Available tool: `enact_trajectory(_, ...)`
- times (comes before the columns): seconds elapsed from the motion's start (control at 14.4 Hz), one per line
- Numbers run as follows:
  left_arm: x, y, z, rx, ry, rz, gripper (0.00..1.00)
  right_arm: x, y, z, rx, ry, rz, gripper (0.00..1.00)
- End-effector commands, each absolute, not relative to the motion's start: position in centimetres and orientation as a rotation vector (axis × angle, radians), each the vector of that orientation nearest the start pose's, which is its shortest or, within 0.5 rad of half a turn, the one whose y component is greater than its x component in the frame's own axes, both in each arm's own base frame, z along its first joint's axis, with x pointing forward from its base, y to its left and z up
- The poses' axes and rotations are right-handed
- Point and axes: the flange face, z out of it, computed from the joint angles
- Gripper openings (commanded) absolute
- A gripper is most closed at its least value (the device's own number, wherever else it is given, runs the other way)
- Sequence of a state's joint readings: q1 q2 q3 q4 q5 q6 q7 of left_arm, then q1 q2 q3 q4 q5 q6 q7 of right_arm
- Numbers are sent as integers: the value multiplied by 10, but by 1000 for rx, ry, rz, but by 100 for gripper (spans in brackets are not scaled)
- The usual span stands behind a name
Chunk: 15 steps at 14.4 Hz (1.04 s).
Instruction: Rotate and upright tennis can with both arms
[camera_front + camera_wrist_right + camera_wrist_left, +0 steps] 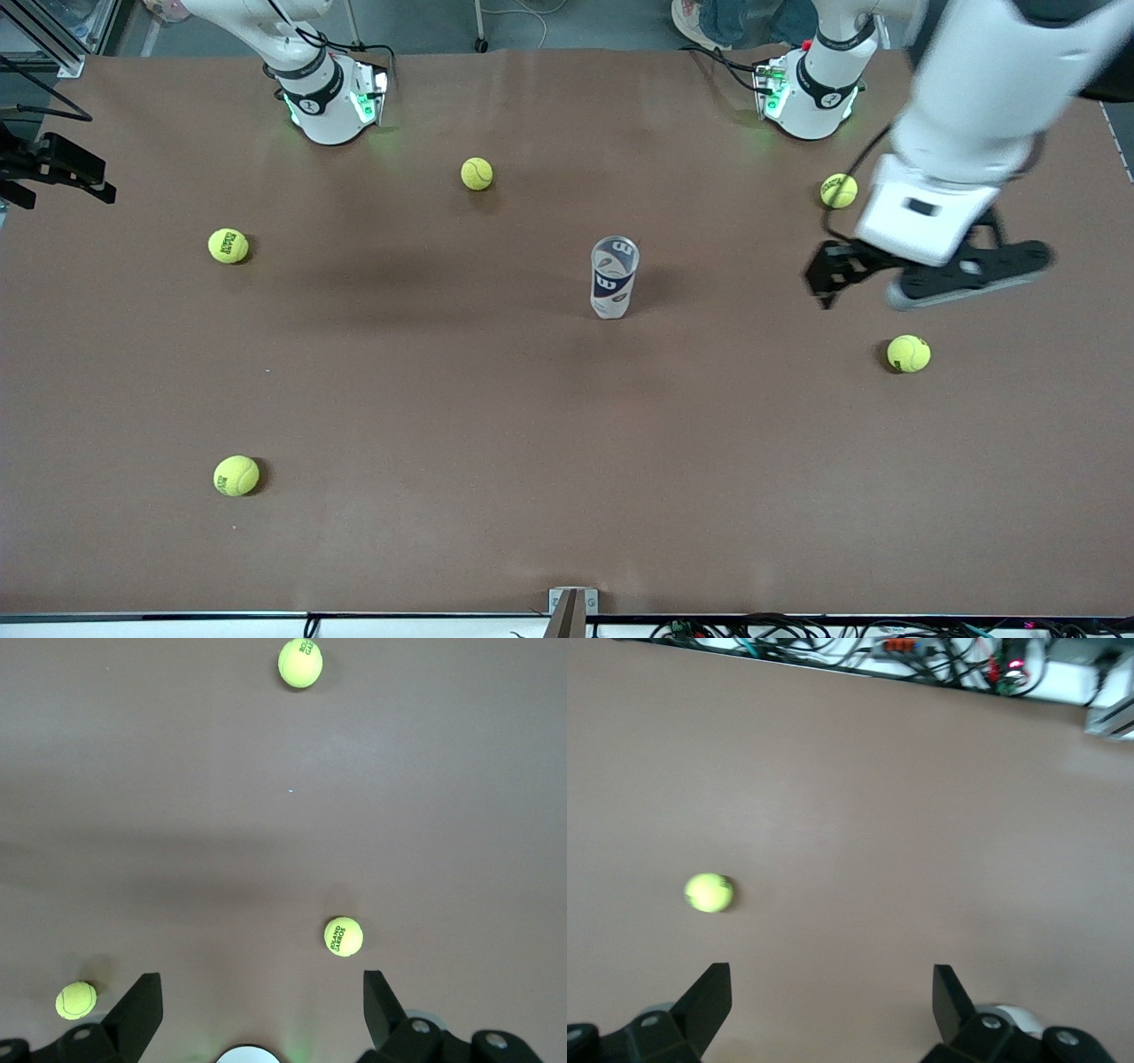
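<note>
Brown table [496, 425] w/ upright tennis can [613, 276], balls [236, 476]

Robotics lab. Two white Franka arm bases [330, 97] bolted to brown table [443, 399], green status lights glowing. Aluminium framing [53, 40] at corner, cable tangle [797, 627] along table edge, someone's sneaker [695, 22] on grey floor.

We see the left arm [983, 97] smeared by motion blur and cut off by the upper edge of the front view, and it covers part of a tennis ball [838, 190] near its base. Both wrist views crop their own jaws at the picture edge. The tennis can [613, 276] label print is too small to read.
</note>
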<state>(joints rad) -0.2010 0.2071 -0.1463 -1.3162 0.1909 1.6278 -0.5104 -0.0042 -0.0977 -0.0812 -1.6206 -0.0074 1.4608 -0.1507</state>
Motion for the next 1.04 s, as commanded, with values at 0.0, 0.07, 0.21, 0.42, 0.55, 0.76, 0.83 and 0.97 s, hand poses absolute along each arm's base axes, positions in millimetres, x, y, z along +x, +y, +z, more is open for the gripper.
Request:
enact_trajectory(0.0,588,-122,653,-3058,-162,-214,100,498,-44,645,-3122,-88,84,100)
enact_trajectory(0.07,586,-99,659,-3071,-156,-205,100,498,-45,646,-3118,-74,84,100)
enact_trajectory(0.21,581,-66,663,-3088,-126,-187,100,496,-45,646,-3111,-63,92,100)
enact_trajectory(0.42,566,-25,670,-3107,-72,-191,100,495,-43,646,-3111,1,105,100)
enact_trajectory(0.55,567,-18,672,-3115,-93,-197,100,495,-43,645,-3111,-1,110,100)
enact_trajectory(0.76,576,-20,666,-3143,-96,-177,100,495,-42,645,-3111,-3,110,100)
enact_trajectory(0.83,576,-19,665,-3143,-106,-177,100,495,-41,645,-3111,-6,112,100)
enact_trajectory(0.97,578,-25,666,-3149,-101,-181,100,495,-40,645,-3110,-8,117,100)
